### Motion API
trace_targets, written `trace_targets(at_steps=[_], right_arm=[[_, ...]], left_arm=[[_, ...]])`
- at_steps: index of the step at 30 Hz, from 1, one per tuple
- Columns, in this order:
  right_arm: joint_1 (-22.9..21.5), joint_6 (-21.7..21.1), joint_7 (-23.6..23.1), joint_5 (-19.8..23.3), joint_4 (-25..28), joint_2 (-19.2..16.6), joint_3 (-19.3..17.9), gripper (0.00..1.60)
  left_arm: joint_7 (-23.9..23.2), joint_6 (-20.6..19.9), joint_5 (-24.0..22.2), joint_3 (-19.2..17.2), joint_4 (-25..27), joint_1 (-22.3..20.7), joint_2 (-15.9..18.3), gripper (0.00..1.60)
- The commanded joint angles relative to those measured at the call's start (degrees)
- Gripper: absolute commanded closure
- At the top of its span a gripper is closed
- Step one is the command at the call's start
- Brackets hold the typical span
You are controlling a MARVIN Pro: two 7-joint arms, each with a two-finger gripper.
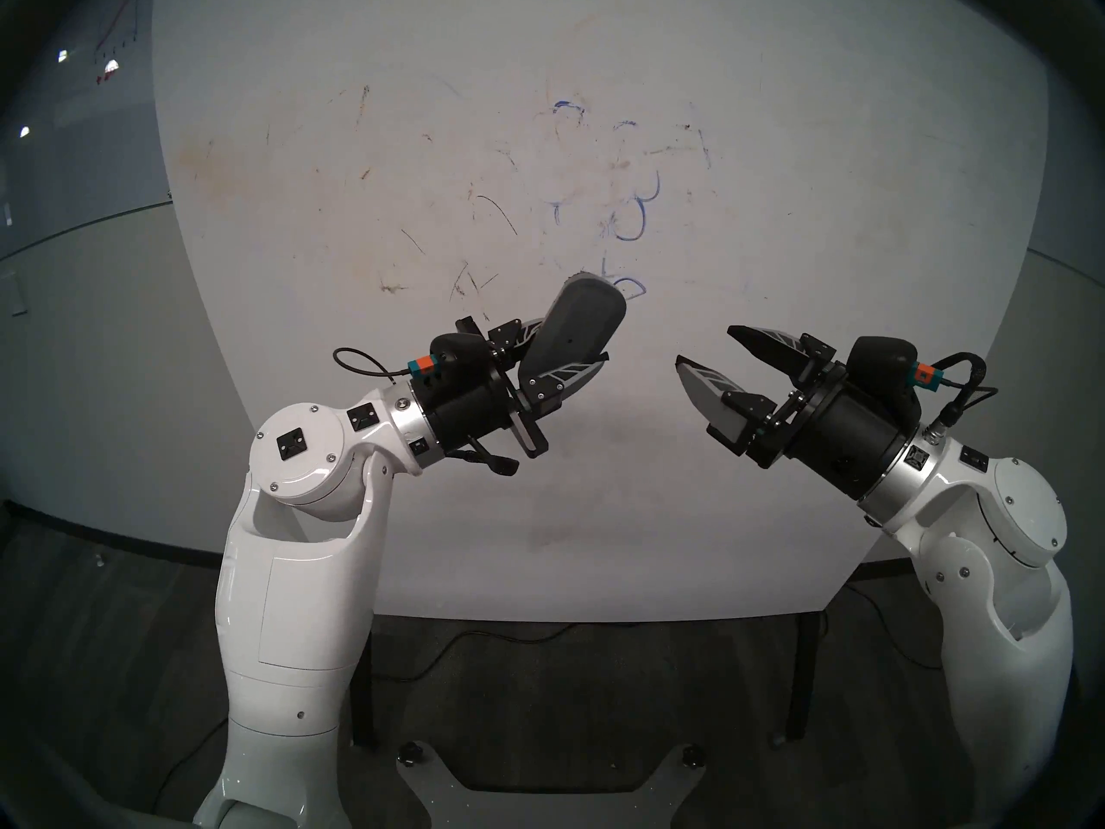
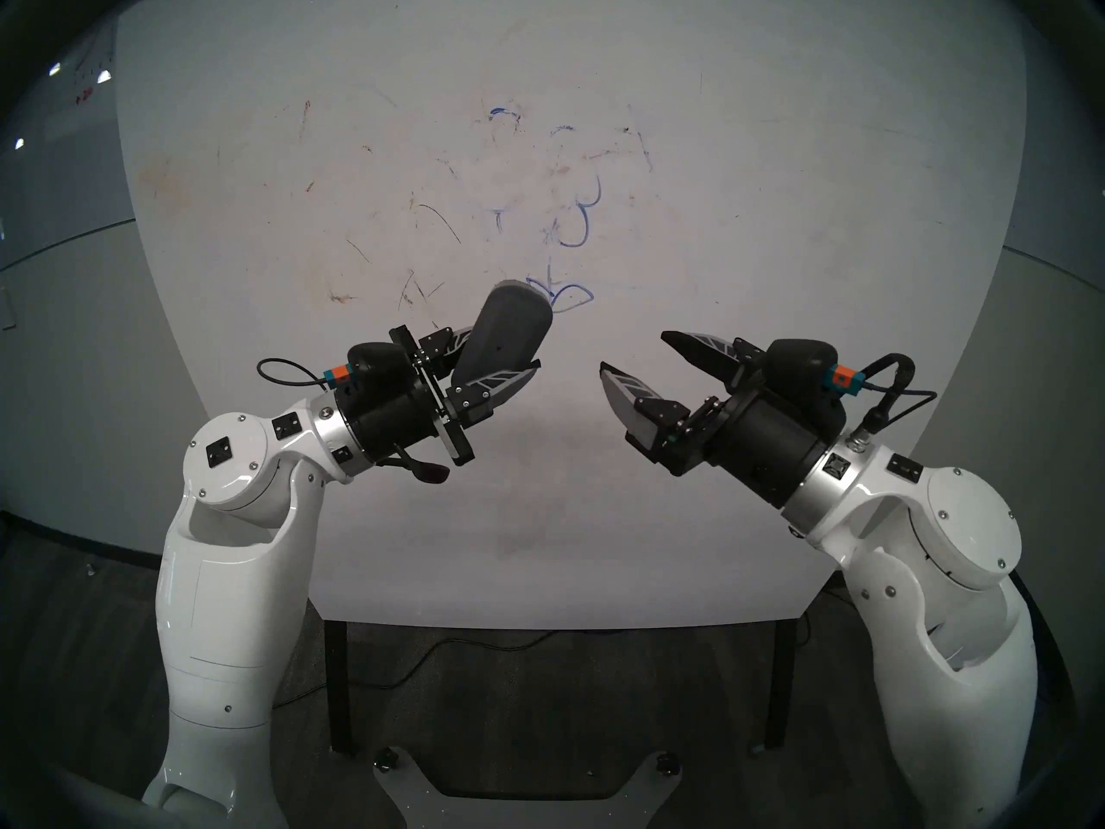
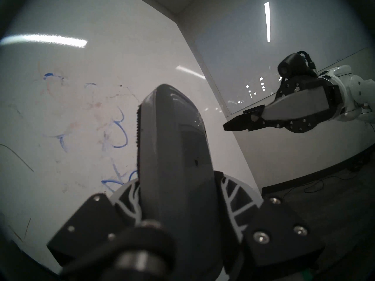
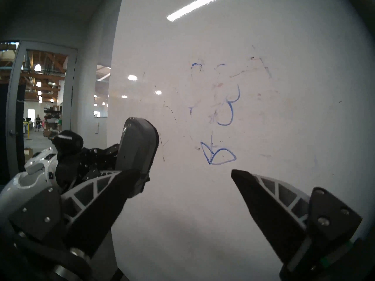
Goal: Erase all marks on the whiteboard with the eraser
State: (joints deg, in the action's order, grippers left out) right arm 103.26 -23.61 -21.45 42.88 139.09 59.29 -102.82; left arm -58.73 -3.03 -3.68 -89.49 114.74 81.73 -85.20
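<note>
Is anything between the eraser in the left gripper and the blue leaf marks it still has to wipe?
Nothing visible. The dark grey oblong eraser, clamped in the left gripper, sits just left of the blue marker leaf outlines on the large white whiteboard. The open right gripper hangs clear, off to the right.

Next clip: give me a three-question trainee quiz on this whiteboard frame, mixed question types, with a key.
1. True or false: the right gripper holds the eraser.
2. Multiple choice: the boldest blue marks left on the whiteboard are
A. the two leaves low down and curved strokes above them
B. a full ring of petals
C. a line of writing
3. Fill in: the eraser's felt edge faces the ____.

Key
1. False; the left gripper is shut on it, and the right one is open and empty.
2. A
3. whiteboard
</note>
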Motion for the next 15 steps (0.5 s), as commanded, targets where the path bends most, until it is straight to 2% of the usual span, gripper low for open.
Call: trace_targets(at_steps=[1, 4, 8, 15], right_arm=[[-4.2, -3.5, 2.3, 7.6, 0.9, 3.8, -1.2, 0.00], [-5.1, -4.9, 2.9, 10.0, 0.9, 4.2, -1.7, 0.00], [-5.7, -7.3, 3.2, 14.1, 0.9, 5.1, -2.1, 0.00], [-4.9, -9.0, 3.3, 15.5, 0.9, 4.7, -2.1, 0.00]], left_arm=[[-3.2, 0.8, -3.0, 0.4, -0.8, -0.8, 0.4, 1.60], [-5.5, 0.9, -3.8, 0.6, -0.9, -1.0, 1.4, 1.60], [-6.6, 0.6, -4.9, 0.4, -2.2, -2.0, 1.0, 1.60], [-7.5, -0.6, -6.2, 0.3, -4.2, -4.8, 0.1, 1.60]])
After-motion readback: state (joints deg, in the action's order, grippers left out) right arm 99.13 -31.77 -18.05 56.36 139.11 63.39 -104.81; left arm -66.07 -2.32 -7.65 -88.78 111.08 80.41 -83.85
